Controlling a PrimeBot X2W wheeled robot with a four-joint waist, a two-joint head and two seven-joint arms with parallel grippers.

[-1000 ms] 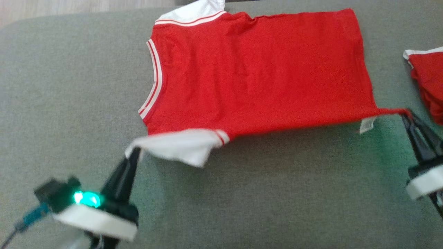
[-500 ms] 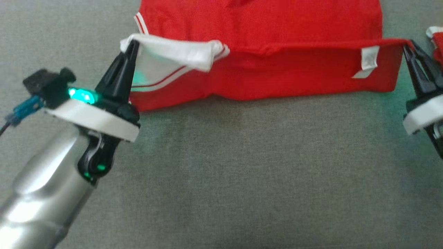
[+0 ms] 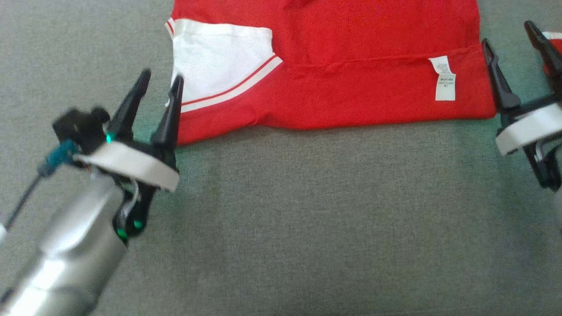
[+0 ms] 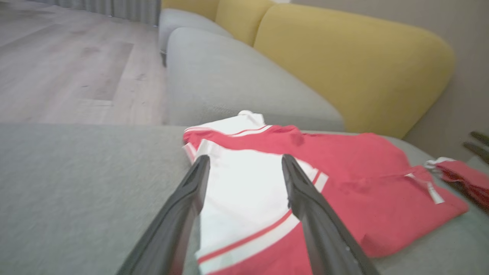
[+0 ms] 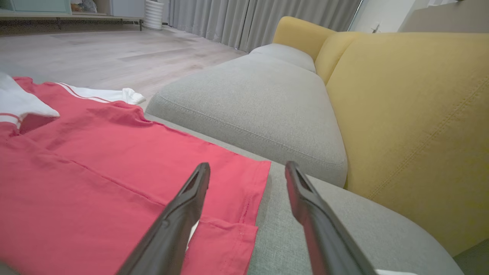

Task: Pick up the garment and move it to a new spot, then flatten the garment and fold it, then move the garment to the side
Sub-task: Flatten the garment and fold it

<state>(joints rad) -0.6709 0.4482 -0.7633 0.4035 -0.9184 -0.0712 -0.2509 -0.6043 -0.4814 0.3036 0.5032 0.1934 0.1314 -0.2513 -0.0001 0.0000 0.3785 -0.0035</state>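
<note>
Red knit garment [image 3: 342,66] with white sleeves and striped trim is lying on the grey woven sofa cushion [image 3: 307,219]. Its near long edge is doubled over onto the body, so the white care label [image 3: 444,79] is facing up. Cloth like this is looking light, limp and a little stretchy. It is likely going to sag and crease wherever it is unsupported, so pinching it at two spread corners or along a fold edge seems wiser than taking a single handful from the middle. The folded-in white sleeve [image 3: 219,57] and the hem corner beside the label are offering the cleanest holds.

The left gripper [image 3: 162,77] is hovering at the sleeve end, its long dark fingers spread and holding nothing, with its silver forearm slanting up from the lower left of the head view. The right gripper [image 3: 507,33] is sitting just at the hem end, fingers likewise parted and empty, pointing away from the robot.
</note>
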